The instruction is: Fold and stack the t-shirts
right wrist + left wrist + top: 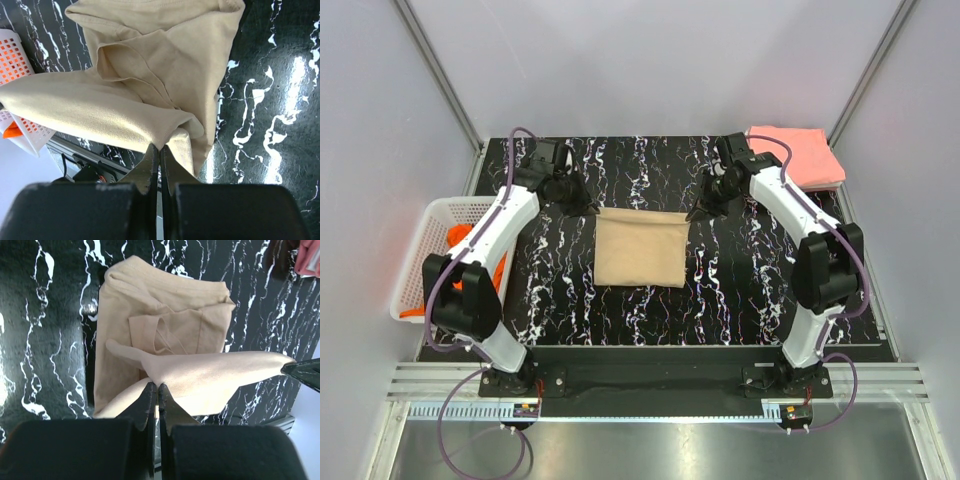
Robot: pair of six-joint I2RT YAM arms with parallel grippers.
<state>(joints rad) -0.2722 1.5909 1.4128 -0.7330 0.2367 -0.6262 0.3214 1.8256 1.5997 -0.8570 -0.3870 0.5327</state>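
A tan t-shirt [640,248] lies partly folded in the middle of the black marbled table. My left gripper [582,205] is shut on its far left corner, and the left wrist view shows the cloth [200,375] pinched and lifted between the jaws [156,387]. My right gripper [698,212] is shut on the far right corner, and the right wrist view shows the cloth [100,110] pinched at the jaw tips [161,148]. Folded salmon-pink t-shirts [798,155] are stacked at the far right corner. An orange t-shirt [460,238] lies in the basket.
A white lattice basket [420,262] stands off the table's left edge, beside my left arm. It also shows in the right wrist view [20,55]. Metal rails run along the near edge. Grey walls close in the sides and back.
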